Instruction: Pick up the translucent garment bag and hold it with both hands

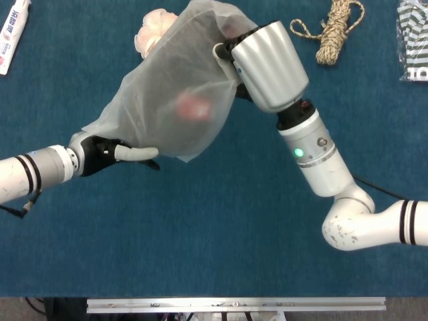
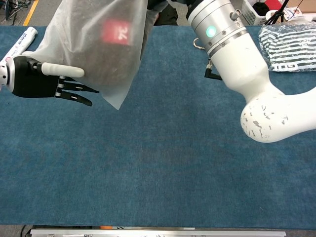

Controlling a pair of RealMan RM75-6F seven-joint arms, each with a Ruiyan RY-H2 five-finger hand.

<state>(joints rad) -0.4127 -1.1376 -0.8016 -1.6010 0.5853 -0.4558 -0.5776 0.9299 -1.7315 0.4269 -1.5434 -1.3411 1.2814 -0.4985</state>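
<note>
left hand (image 2: 44,79) is open at the garment bag's (image 1: 174,100) low corner, thumb on top | right hand (image 1: 231,50), mostly hidden, is holding the top edge | bag is hanging above the table (image 2: 173,163) | task looking nearly done

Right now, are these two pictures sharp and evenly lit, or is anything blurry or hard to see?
Head view: even light, sharp, and the garment bag only veils a reddish patch inside. Chest view: the bag's top and the right hand are cropped off; the left hand is crisp, soft shadows on the table.
</note>
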